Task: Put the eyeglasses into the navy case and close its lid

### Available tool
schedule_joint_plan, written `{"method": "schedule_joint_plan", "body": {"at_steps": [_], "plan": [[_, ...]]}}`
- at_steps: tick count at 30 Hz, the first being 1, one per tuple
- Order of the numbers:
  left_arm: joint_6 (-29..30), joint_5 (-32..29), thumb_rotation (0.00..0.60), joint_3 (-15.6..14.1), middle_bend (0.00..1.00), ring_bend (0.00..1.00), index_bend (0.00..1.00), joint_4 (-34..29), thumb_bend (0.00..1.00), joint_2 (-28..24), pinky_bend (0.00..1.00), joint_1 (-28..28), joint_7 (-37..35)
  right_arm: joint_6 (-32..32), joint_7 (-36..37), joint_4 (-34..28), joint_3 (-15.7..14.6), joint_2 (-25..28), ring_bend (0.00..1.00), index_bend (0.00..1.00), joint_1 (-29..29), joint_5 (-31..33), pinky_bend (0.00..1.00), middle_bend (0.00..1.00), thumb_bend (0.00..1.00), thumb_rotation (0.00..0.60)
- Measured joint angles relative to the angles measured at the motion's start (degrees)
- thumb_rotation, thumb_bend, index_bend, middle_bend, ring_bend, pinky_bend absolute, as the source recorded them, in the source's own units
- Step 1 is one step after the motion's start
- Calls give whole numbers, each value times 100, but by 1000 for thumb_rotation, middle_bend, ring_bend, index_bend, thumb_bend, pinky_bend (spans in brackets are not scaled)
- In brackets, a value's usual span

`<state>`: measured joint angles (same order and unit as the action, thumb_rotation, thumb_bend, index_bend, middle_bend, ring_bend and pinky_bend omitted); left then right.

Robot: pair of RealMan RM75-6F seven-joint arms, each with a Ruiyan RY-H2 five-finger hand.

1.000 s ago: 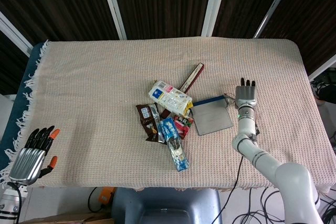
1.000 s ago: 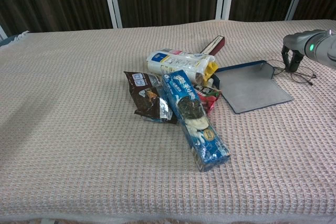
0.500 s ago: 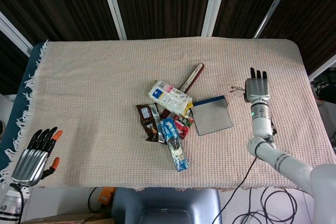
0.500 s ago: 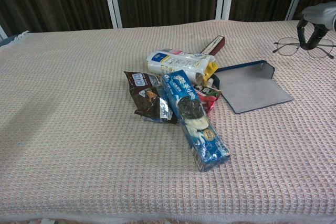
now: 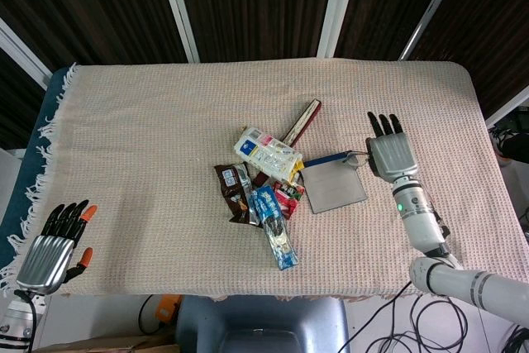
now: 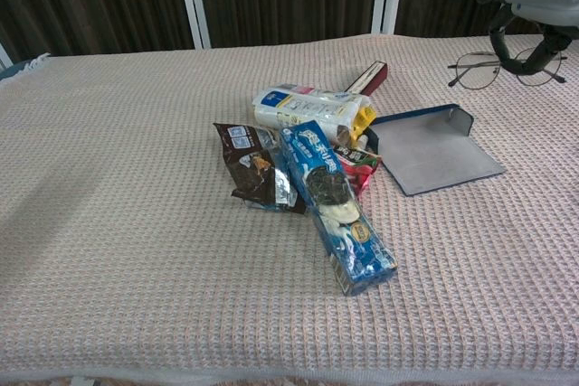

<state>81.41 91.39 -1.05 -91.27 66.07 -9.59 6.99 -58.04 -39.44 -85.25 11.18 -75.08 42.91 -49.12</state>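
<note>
The right robot hand grips the eyeglasses, its fingers curled around the frame; a second ago the glasses lay on the table just right of the case, and they are now lifted clear of the cloth; over the last half-second the robot hand has carried them leftward, toward the case. In the head view the same robot hand sits palm-down just beside the right edge of the navy case, the glasses mostly hidden beneath it; in the chest view they hang in the air above and behind the case, lenses facing forward. The case lies open, its grey flap spread flat toward the robot and its navy tray at the far side; it has not shifted.

The left robot hand holds nothing, fingers apart, at the near-left corner, well apart from everything; it has barely moved.

A heap of snack packets and a dark red box lie touching the left side of the case, undisturbed.

Judgement: the pick-up is done and the transfer is under way; lowering the glasses into the tray and folding the flap over remain; the thin frame, apparently held off-centre, may tilt on release.
</note>
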Motion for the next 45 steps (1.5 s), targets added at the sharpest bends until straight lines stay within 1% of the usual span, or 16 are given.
{"method": "schedule_joint_plan", "body": {"at_steps": [5,12,22,26,33,38,45], "plan": [[-23,-25,600,12,0,0,0,0,423,6,25,-11,16,39,-306,76,-194,-253,0,720,128,-155,0,53,605,600],[-55,-97,600,47,0,0,0,0,422,13,25,-24,24,189,-759,502,-489,-729,0,719,363,-420,0,54,604,600],[-120,-136,600,52,0,0,0,-8,423,19,26,-53,52,290,-997,1213,-662,-1305,0,719,550,-737,0,56,604,600],[-142,-141,600,48,0,0,0,-12,423,21,26,-62,63,333,-966,1520,-624,-1588,0,719,571,-688,0,58,603,600],[-131,-121,600,37,0,0,0,-21,422,15,26,-62,58,239,-931,2082,-400,-2146,0,719,593,-495,0,65,605,600],[-140,-110,600,25,0,0,0,-17,423,10,27,-65,48,155,-968,2314,-237,-2367,0,719,619,-372,0,70,604,600],[-121,-88,600,13,0,0,0,-29,423,1,27,-58,43,266,-1028,2652,-67,-2650,0,716,726,-201,0,72,604,600]]}}
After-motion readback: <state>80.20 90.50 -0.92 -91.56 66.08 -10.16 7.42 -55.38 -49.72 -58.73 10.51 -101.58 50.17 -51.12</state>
